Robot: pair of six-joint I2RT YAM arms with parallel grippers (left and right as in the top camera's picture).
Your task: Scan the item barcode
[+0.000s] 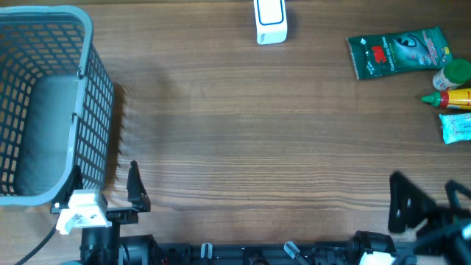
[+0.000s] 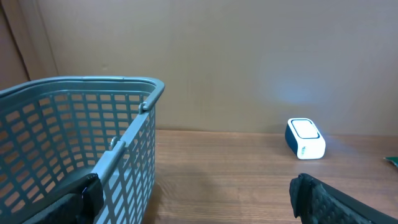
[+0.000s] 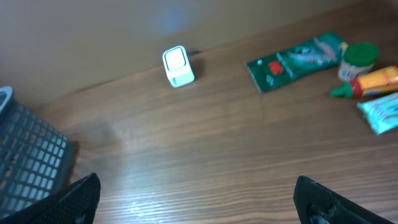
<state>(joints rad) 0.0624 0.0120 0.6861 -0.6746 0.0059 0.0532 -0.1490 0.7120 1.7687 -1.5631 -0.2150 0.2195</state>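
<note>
Now left pincer and right pincer gape over wooden table by beige wall.

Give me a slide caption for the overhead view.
Open left pincer, open right pincer, grey basket, white scanner, green packet.

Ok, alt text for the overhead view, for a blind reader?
Wooden table with a grey basket at left, a white scanner at the far edge, and a green packet, bottles and blue pack at right. The left gripper and right gripper sit open and empty at the near edge.
</note>
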